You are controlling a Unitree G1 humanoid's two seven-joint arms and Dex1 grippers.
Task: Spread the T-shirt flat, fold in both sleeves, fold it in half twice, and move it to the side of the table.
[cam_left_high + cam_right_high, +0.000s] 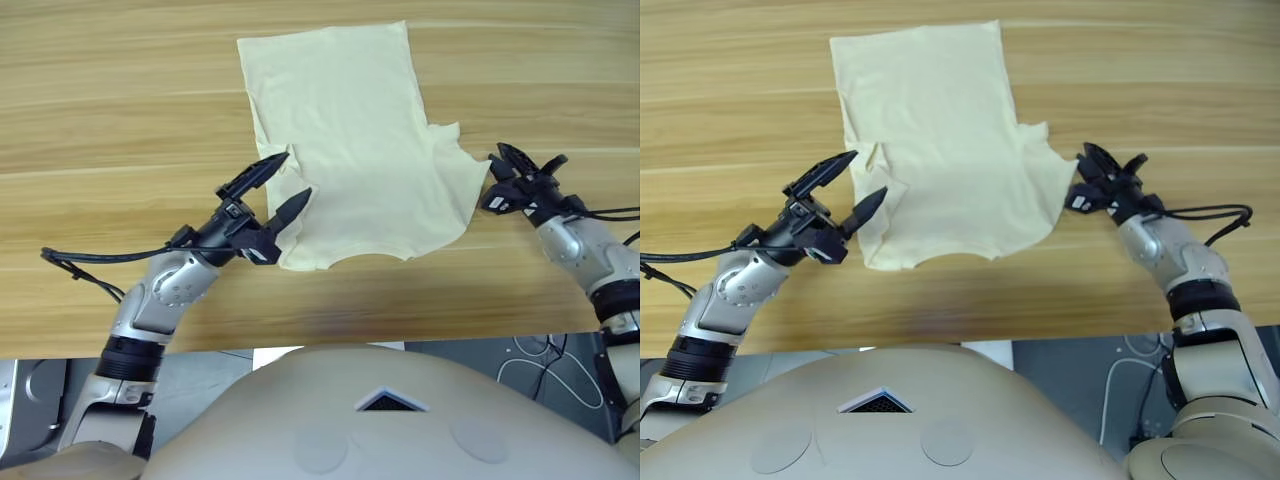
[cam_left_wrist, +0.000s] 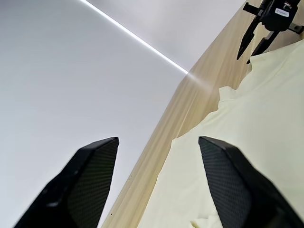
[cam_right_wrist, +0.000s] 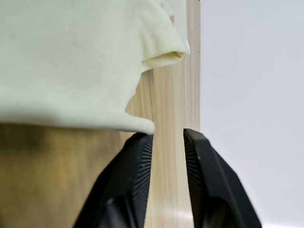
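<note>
Soft pale-yellow fabric T-shirt — rumpled, collar toward near edge of wood-grain table | left gripper spread wide, empty, at sleeve | right gripper open, empty

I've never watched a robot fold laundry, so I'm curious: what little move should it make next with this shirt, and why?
Probably the right gripper should ease onto the right sleeve and pinch its edge to fold it inward. That sleeve sticks out sideways from the T-shirt, the gripper sits open just beside it, and the left sleeve looks already tucked in.
</note>
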